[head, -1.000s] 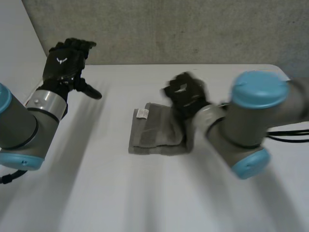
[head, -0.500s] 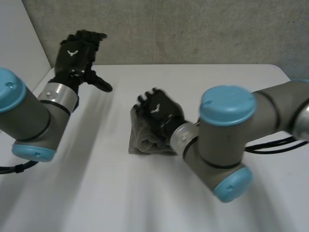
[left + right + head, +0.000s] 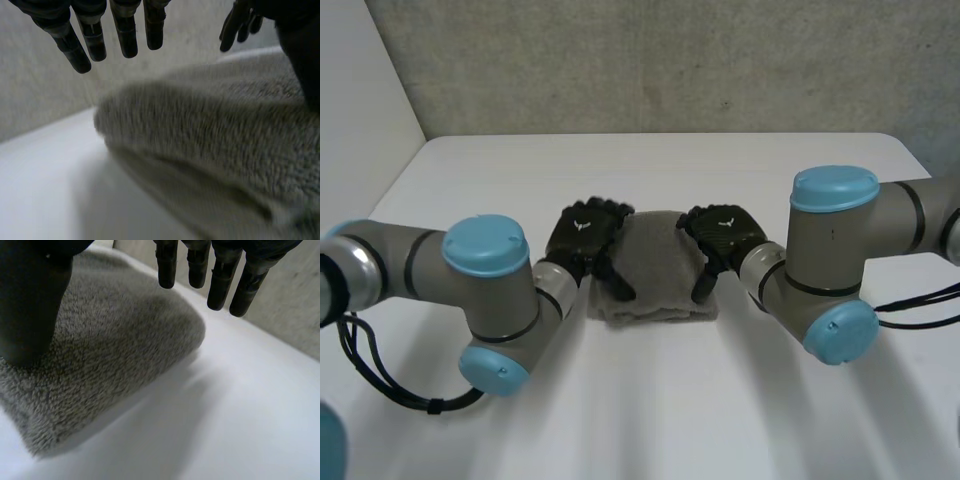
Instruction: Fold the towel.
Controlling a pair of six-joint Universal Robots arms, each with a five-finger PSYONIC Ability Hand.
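A grey towel (image 3: 655, 272) lies folded into a thick pad at the table's middle. My left hand (image 3: 586, 233) rests at its left edge, fingers straight, thumb down on the cloth. My right hand (image 3: 722, 236) sits at the right edge in the same way. In the left wrist view the fingers (image 3: 125, 35) reach out straight above the towel (image 3: 210, 135), with the right hand's fingertips (image 3: 239, 22) beyond it. In the right wrist view the fingers (image 3: 216, 277) hang straight past the towel's (image 3: 115, 340) rounded corner and the thumb (image 3: 30, 305) presses on the pile.
The white table (image 3: 650, 410) stretches wide in front of the towel and to both sides. A grey wall (image 3: 670, 60) runs behind its far edge. Both forearms lie low over the table beside the towel.
My left arm has swung down from the far left to the towel's left edge. My right hand has moved from the towel's left part to its right edge and its fingers have straightened.
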